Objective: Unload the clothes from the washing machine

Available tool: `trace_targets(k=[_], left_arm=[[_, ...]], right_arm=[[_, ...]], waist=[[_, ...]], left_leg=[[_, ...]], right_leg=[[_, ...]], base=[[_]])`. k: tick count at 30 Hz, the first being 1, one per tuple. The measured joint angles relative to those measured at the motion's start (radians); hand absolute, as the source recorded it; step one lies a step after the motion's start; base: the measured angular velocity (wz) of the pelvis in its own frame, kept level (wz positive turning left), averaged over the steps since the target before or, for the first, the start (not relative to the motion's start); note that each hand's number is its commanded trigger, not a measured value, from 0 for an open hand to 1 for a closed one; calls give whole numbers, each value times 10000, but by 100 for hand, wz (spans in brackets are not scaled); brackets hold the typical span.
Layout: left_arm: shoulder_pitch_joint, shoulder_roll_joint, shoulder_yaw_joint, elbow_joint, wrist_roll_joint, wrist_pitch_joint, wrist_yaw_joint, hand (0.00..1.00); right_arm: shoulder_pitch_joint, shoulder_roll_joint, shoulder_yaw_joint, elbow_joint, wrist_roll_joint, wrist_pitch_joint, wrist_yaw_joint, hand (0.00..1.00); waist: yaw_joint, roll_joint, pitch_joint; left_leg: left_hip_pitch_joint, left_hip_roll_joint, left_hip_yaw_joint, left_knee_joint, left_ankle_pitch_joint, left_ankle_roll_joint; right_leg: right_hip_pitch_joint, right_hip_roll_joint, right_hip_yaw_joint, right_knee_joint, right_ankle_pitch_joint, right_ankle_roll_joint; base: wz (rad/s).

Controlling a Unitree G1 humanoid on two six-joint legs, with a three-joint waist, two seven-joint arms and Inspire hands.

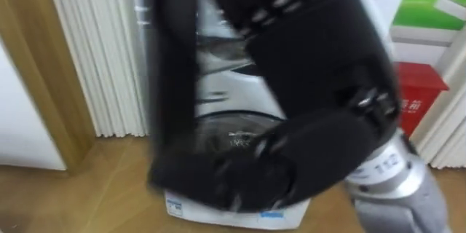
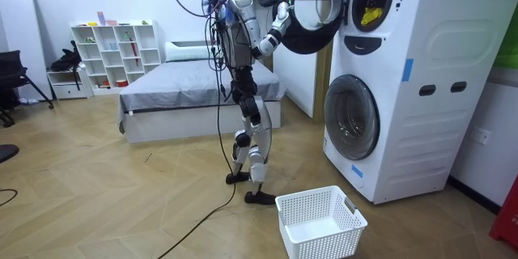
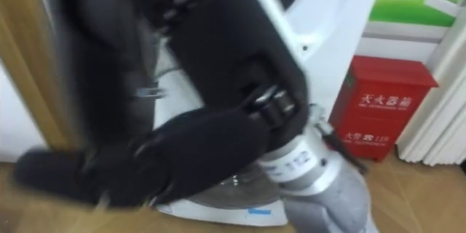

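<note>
Up at 12 o'clock against the open door (image 2: pixel 312 6), right hand (image 2: pixel 282 14): fingers too blurred, cannot tell. Yellow clothes (image 2: pixel 368 16) lie in the upper drum, 1 o'clock, untouched. Step looks like door clearing; next, reach in, grab cloth, drop into basket (image 2: pixel 285 210) at 5 o'clock.

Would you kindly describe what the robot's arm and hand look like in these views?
The right arm ends in a silver-grey, cylindrical forearm section with dark printed digits. The right hand beyond it is black and bulky, with small bright metal fittings at its joints. In the room view the arm looks pale silver with darker joints, and dark cables bunch around the shoulders.
</note>
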Motion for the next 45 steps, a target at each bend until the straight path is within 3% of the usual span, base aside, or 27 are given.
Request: trace_targets(k=[3,5,8,13,22,31,37,45], left_arm=[[-1,15,-149,-43,1,3,94,0],[19,17,-259,-42,-14,14,188,0],[2,11,-259,-103,-16,17,177,0],[29,-20,-253,-114,-14,23,173,0],[71,-132,-255,-143,-16,24,181,0],[260,-167,-234,-132,-24,7,194,0],[315,-186,-144,-101,-167,9,162,0],[365,-184,-67,-103,-247,-6,245,0]], right_arm=[[0,15,392,74,-42,273,217,0],[6,6,697,315,-130,857,355,0],[9,28,801,698,-216,1360,348,0],[8,109,787,887,-588,1676,334,0],[8,94,723,885,-702,1744,345,0],[18,53,298,827,-924,1753,457,0],[824,-128,-494,335,-892,1763,698,0],[1008,-311,-1185,280,-895,1760,701,0]], waist=[[56,-2,2],[101,-22,16],[290,-43,27],[387,12,65],[426,2,66],[135,-69,78],[-156,-64,92],[-551,-79,83]], left_leg=[[-11,-5,-95,-18,-3,6],[-7,-14,-153,-72,-7,12],[-43,-6,-202,-160,-10,13],[-112,-7,-262,-170,-7,21],[-99,-82,-201,-170,-6,22],[-68,-145,-187,-164,-4,25],[64,-139,-183,-171,-5,25],[84,-132,-164,-170,-5,26]], right_leg=[[29,-11,-55,-9,-12,-11],[43,4,-64,-41,-25,-8],[58,19,-182,-183,-16,-2],[97,6,-332,-321,-45,36],[145,-65,-336,-374,-176,182],[231,-142,-386,-361,-231,270],[479,-135,-459,-491,-239,294],[496,-129,-470,-476,-229,288]], base=[[13],[6],[3],[11],[2],[4],[7],[1]])
